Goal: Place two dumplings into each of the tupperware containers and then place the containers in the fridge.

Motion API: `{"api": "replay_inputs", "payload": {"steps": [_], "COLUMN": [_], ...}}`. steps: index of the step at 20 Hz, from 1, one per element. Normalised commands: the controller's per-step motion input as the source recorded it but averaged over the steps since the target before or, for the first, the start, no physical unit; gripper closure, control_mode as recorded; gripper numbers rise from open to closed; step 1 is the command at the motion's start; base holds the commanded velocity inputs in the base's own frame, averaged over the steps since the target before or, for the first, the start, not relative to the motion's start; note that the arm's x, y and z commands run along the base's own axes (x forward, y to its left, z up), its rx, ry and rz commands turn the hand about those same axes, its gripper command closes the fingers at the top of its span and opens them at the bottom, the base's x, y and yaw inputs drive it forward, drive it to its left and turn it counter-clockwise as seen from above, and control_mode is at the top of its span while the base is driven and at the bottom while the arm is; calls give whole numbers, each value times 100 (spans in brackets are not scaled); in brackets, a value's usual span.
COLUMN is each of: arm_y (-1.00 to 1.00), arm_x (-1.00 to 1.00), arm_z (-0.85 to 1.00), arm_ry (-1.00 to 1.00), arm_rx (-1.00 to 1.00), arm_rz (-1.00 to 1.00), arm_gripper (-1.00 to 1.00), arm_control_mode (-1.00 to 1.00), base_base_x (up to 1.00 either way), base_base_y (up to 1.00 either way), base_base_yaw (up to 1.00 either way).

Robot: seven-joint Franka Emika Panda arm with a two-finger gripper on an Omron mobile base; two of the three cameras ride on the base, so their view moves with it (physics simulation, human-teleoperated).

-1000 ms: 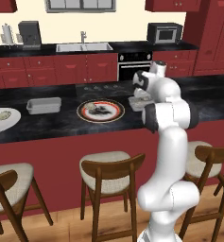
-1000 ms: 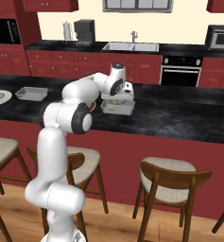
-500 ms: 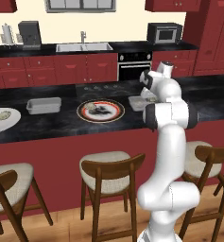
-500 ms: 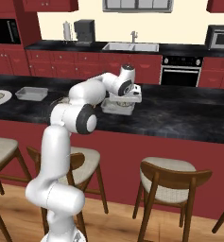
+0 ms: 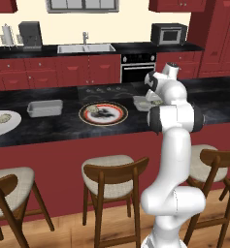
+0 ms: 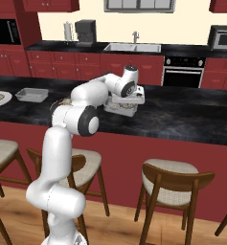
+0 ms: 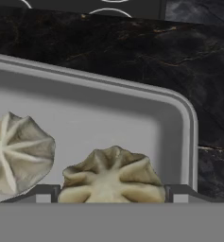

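Showing pale grey on the near tupperware container (image 7: 132,111), with two beige-greenish dumplings (image 7: 111,177) inside, ribbed in lighter crimp lines. Spreading black, veined with faint brown and white marbling, across the counter (image 7: 132,47). Glowing dark red on the cabinets (image 5: 63,72). Ringing the plate (image 5: 103,113) in red. Gleaming white with dark joints along the arm (image 6: 76,115).

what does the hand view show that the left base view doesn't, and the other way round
Hand view: two dumplings, one at left and one at the bottom edge, lying inside the tupperware container, crimps plain.

Left base view: the second container farther left, the red-rimmed plate, the white plate, the sink, oven and stools.

Both: the container by the end effector and the black counter.
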Motion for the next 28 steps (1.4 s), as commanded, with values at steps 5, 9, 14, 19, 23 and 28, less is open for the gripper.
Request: {"api": "replay_inputs", "payload": {"steps": [5, 9, 14, 19, 23, 28], "arm_y": [21, 30, 14, 41, 45, 48], "arm_x": [-1, -11, -8, -36, -45, -26], "arm_z": [0, 0, 0, 3, 6, 13], "arm_ry": [0, 0, 0, 0, 0, 0], "arm_rx": [0, -1, 0, 0, 0, 0], "arm_rz": [0, 0, 0, 0, 0, 0], "arm_gripper": [-100, -100, -100, -100, -100, -100], "arm_control_mode": [-100, -100, -100, -100, -100, -100], "base_base_x": [0, 0, 0, 0, 0, 0], "base_base_y": [0, 0, 0, 0, 0, 0], "base_base_yaw": [0, 0, 0, 0, 0, 0]}}
